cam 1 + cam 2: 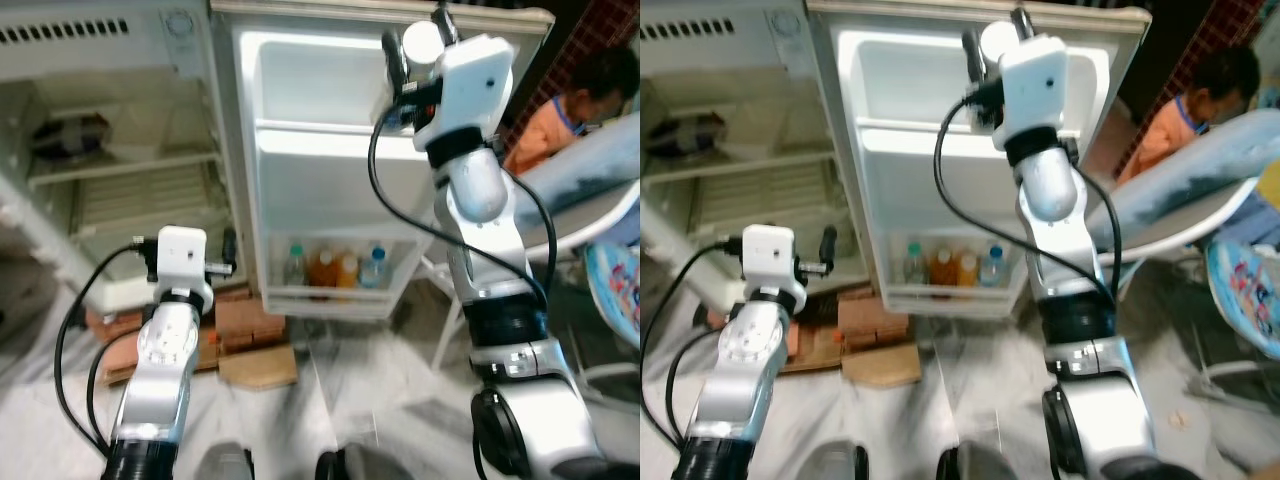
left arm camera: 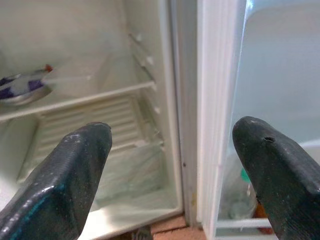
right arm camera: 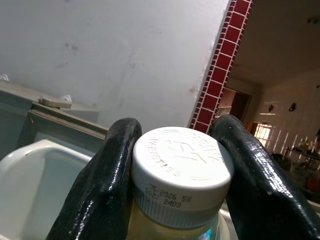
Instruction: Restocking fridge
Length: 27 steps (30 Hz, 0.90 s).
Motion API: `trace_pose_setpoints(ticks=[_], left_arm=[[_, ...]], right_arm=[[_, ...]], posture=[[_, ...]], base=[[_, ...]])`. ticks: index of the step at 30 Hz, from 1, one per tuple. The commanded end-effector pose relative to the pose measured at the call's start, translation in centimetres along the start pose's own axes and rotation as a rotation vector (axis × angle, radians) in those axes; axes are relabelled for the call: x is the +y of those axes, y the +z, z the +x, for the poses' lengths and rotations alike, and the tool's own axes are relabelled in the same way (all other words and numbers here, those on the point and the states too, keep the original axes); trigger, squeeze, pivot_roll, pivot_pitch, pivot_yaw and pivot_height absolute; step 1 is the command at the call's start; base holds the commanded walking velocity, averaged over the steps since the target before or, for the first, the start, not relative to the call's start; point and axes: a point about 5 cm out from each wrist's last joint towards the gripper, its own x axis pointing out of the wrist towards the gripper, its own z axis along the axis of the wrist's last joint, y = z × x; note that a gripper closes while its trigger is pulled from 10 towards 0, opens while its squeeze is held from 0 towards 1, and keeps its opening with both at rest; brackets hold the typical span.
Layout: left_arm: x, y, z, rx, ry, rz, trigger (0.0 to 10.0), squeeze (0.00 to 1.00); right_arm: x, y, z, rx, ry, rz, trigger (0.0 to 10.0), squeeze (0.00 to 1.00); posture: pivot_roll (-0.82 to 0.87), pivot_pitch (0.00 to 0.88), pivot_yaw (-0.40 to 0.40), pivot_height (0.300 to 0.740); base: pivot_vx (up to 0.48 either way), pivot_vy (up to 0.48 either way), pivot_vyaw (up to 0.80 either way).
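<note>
Clamping a bottle with a white cap (image 3: 181, 172) between its 2 black fingers (image 3: 102, 185), the right gripper (image 1: 418, 45) is raised high in front of the top compartment of the open fridge door (image 1: 330, 170). In the right wrist view the fingers press against both sides of the cap, and pale yellowish liquid shows just under it. Behind the cap lie a white wall and a column of red tiles (image 3: 220, 65). The silver right arm (image 1: 480, 240) reaches up from the lower right, with a black cable looping beside it.

The left gripper (image 2: 175, 165) hangs lower, its 2 fingers (image 2: 65, 175) spread apart with nothing between them, pointing at the edge where the fridge body meets the door. Its white wrist block (image 1: 180, 255) sits in front of the lower part of the fridge interior (image 1: 120, 170).

Inside the fridge, a small dark item (image 1: 70, 135) rests on an upper shelf. In the door's bottom rack (image 1: 335, 295) stand 4 bottles (image 1: 335, 268) side by side, 2 clear and 2 orange-brown.

On the floor by the fridge foot lie reddish bricks (image 1: 240, 320) and a piece of cardboard (image 1: 260, 365). To the right sits a person in an orange top (image 1: 545, 135), partly behind a pale chair (image 1: 590, 200).
</note>
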Motion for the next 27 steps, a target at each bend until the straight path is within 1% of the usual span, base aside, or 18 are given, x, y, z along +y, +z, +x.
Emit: trace_pose_setpoints(ticks=[1, 4, 6, 9, 14, 16, 17, 18, 19, 20, 23, 25, 27], left_arm=[[0.4, 0.0, 0.0, 0.007, 0.015, 0.013, 10.0, 0.00], [0.5, 0.0, 0.1, 0.006, 0.021, 0.016, 10.0, 0.00], [0.5, 0.2, 0.1, 0.005, 0.024, 0.025, 10.0, 0.00], [0.4, 0.4, 0.0, 0.000, 0.025, 0.030, 10.0, 0.00], [0.9, 0.7, -0.5, -0.003, 0.039, 0.036, 10.0, 0.00], [1.4, 0.5, -1.1, 0.004, 0.056, 0.045, 10.0, 0.00], [1.4, 0.5, -1.1, 0.004, 0.056, 0.045, 10.0, 0.00], [1.4, 0.6, -1.3, 0.004, 0.060, 0.043, 10.0, 0.00], [1.4, 0.8, -1.7, -0.005, 0.056, 0.039, 10.0, 0.00], [1.3, 0.8, -1.8, -0.008, 0.055, 0.039, 10.0, 0.00], [1.3, 0.8, -2.4, -0.003, 0.058, 0.046, 10.0, 0.00], [1.5, 0.6, -3.1, 0.010, 0.068, 0.049, 10.0, 0.00], [1.5, 0.6, -3.3, 0.015, 0.069, 0.051, 10.0, 0.00]], right_arm=[[-0.2, 1.2, 0.7, -0.067, -0.019, -0.014, 10.0, 0.00], [-0.3, 1.0, 1.0, -0.069, -0.039, -0.018, 10.0, 0.00], [0.0, 0.5, 1.4, -0.074, -0.068, -0.026, 10.0, 0.00], [0.6, 0.0, 1.8, -0.081, -0.088, -0.061, 10.0, 0.00], [0.9, -0.4, 2.6, -0.083, -0.122, -0.103, 10.0, 0.00], [1.2, -0.9, 3.0, -0.073, -0.128, -0.119, 10.0, 0.00], [1.2, -0.9, 3.0, -0.073, -0.128, -0.119, 10.0, 0.00], [1.3, -1.3, 3.1, -0.064, -0.128, -0.123, 10.0, 0.00], [1.5, -2.1, 3.1, -0.033, -0.132, -0.134, 10.0, 0.00], [1.6, -2.3, 3.1, -0.024, -0.134, -0.137, 10.0, 0.00], [1.8, -2.5, 3.5, -0.009, -0.139, -0.155, 10.0, 0.00], [1.9, -2.6, 3.7, -0.009, -0.153, -0.173, 10.0, 0.00], [1.9, -2.8, 3.7, 0.004, -0.162, -0.173, 10.0, 0.00]], posture=[[0.07, 0.081, -0.076, 0.740], [0.08, 0.083, -0.077, 0.740], [0.11, 0.090, -0.080, 0.740], [0.14, 0.101, -0.084, 0.740], [0.17, 0.115, -0.094, 0.740], [0.20, 0.130, -0.108, 0.740], [0.20, 0.130, -0.108, 0.740], [0.22, 0.138, -0.115, 0.740], [0.24, 0.151, -0.122, 0.740], [0.24, 0.151, -0.122, 0.740], [0.26, 0.172, -0.128, 0.740], [0.27, 0.184, -0.130, 0.740], [0.27, 0.186, -0.130, 0.740]], base=[[0.000, 0.000, 0.00], [0.000, 0.000, 0.00], [0.000, 0.000, 0.00], [0.000, 0.000, 0.00], [0.000, 0.000, 0.00], [0.000, 0.000, 0.00], [0.000, 0.000, 0.00], [0.000, 0.000, 0.00], [0.000, 0.000, 0.00], [0.000, 0.000, 0.00], [0.000, 0.000, 0.00], [0.000, 0.000, 0.00], [0.000, 0.000, 0.00]])
